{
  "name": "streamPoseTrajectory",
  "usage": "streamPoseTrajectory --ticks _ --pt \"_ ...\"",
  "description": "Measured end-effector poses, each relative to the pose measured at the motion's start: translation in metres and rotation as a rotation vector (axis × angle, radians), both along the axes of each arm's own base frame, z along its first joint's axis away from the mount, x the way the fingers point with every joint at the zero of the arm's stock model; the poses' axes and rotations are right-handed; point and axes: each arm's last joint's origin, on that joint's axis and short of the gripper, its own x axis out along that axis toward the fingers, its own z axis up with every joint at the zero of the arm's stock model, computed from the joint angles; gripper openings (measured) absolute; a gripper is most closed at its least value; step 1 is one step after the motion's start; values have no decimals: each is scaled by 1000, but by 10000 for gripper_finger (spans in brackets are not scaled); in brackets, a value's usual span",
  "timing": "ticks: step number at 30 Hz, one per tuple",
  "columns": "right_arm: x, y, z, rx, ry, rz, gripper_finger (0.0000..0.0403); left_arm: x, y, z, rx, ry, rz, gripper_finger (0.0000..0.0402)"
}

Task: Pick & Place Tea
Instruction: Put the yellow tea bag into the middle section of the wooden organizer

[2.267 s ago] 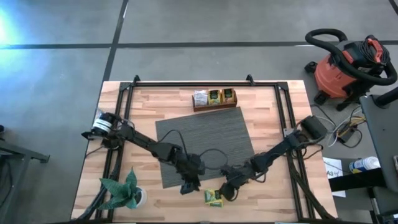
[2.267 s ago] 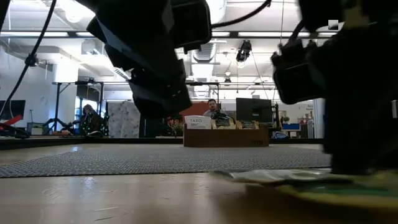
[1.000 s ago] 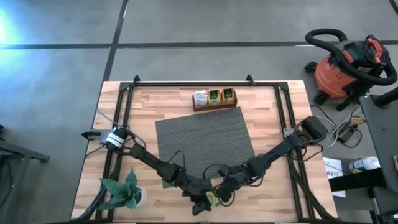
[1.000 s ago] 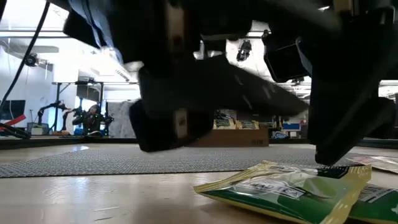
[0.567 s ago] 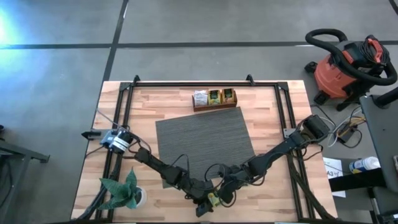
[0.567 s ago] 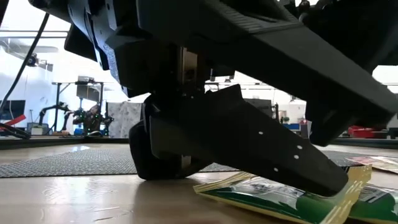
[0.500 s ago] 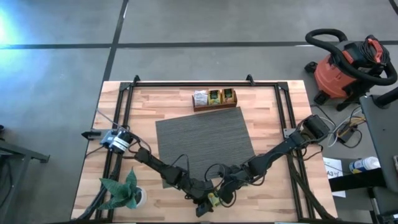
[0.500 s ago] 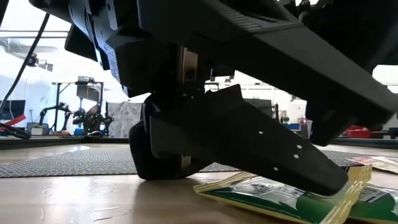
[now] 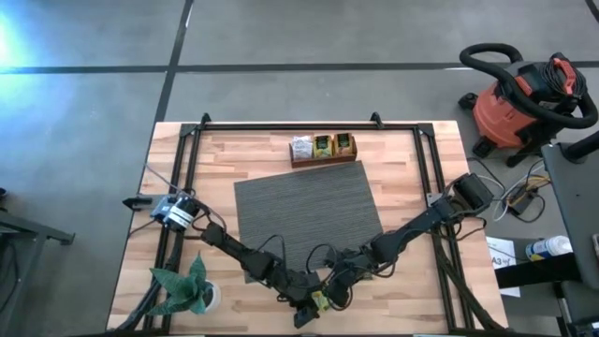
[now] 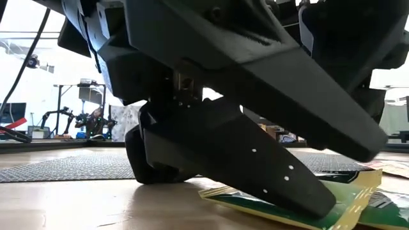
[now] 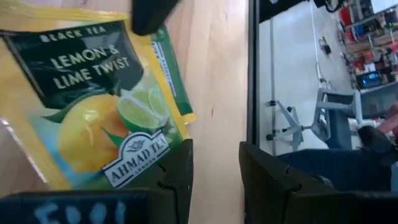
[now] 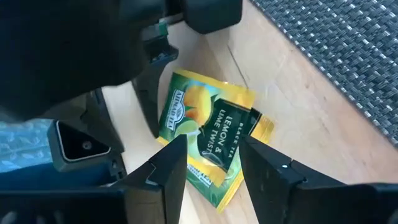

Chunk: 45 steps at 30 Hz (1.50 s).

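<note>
Tea packet (image 12: 208, 140) lying flat on wood near front table edge, off mat (image 9: 309, 215). Both grippers crowding it — left gripper (image 11: 214, 177) fingers apart, packet edge sitting just beside one finger; right gripper (image 12: 211, 165) fingers apart, hovering directly above.

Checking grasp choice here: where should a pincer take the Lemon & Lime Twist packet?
The packet lies flat on the wood atop another. Its raised yellow edge is likely best: one finger under, one over, coming in low from the side.

Two dark cabled arms (image 9: 239, 253)
</note>
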Motion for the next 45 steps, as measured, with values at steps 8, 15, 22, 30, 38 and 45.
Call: streamPoseTrajectory --ticks 8,15,22,30,38,45 --pt "0 0 0 -2 1 0 143 3 1 3 104 59 46 123" --pt "0 0 0 -3 1 -1 139 12 1 23 363 96 54 123" --pt "-1 -4 1 -72 -17 -62 139 10 2 20 363 101 65 123" --pt "0 -11 0 -100 7 -99 135 8 3 15 339 101 74 123" --pt "6 -20 -6 -101 19 -118 137 8 3 15 332 103 71 123" --pt "4 -23 -5 -148 27 -122 136 8 3 15 326 106 73 123"
